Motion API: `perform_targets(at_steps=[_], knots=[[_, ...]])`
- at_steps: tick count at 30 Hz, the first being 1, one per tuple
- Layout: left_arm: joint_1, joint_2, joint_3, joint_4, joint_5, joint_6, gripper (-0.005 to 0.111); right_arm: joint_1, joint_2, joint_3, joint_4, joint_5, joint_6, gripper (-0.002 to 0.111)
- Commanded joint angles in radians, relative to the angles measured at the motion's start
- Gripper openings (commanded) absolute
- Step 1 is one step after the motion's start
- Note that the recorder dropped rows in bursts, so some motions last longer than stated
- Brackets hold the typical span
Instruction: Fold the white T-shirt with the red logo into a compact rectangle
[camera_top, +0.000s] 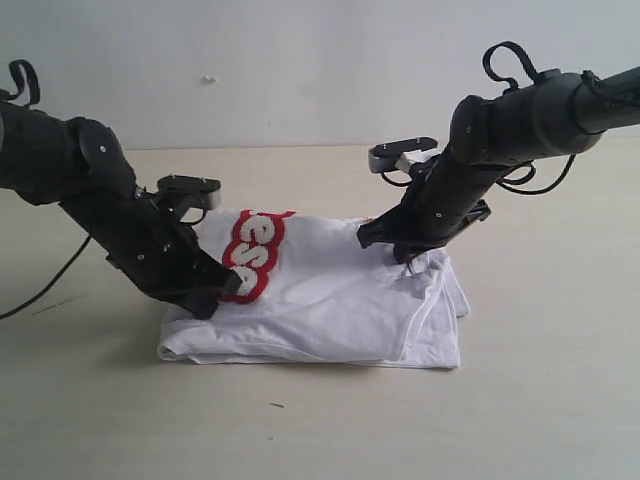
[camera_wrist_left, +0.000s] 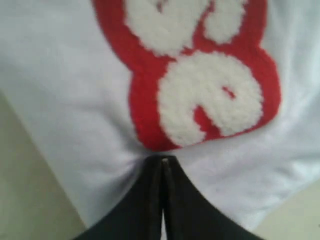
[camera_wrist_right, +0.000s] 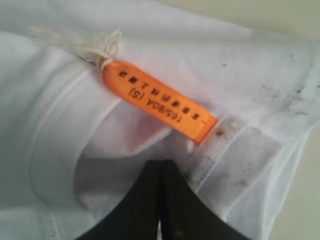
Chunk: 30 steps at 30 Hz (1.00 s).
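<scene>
The left gripper (camera_top: 222, 290), jaws pressed together, sat at the nine-o'clock end of the folded white T-shirt (camera_top: 330, 310), the red logo (camera_top: 255, 255) just beyond at one o'clock. The right gripper (camera_top: 408, 256), likewise closed, rested by the orange tag (camera_wrist_right: 160, 102) toward two o'clock. The shirt's long axis ran nine-to-three between them.

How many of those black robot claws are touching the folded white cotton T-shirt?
2: the left gripper beside the fuzzy red logo, the right gripper by the orange neck tag.
</scene>
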<state>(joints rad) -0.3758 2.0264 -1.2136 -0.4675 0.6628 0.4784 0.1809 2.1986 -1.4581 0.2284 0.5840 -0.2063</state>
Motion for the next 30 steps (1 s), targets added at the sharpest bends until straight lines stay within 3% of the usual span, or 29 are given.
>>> perform_targets(at_steps=[1, 10, 15, 20, 24, 30], knots=[[0.052, -0.029, 0.004, 0.009, -0.053, -0.015, 0.0, -0.001, -0.06, -0.004, -0.004, 0.007, -0.011, 0.0], [0.108, -0.225, 0.01, -0.021, -0.091, -0.015, 0.0, -0.007, -0.281, 0.122, -0.004, -0.102, -0.01, 0.0], [0.108, -0.409, 0.08, -0.022, -0.197, -0.091, 0.0, -0.009, -0.429, 0.202, -0.004, -0.146, -0.01, 0.0], [0.108, -0.564, 0.146, -0.02, -0.215, -0.093, 0.0, -0.009, -0.559, 0.265, 0.012, -0.143, -0.002, 0.0], [0.108, -0.661, 0.202, -0.02, -0.236, -0.095, 0.0, -0.006, -0.578, 0.303, 0.034, -0.094, -0.002, 0.0], [0.108, -0.867, 0.311, -0.042, -0.355, -0.094, 0.0, -0.006, -0.599, 0.371, 0.05, -0.167, -0.008, 0.0]])
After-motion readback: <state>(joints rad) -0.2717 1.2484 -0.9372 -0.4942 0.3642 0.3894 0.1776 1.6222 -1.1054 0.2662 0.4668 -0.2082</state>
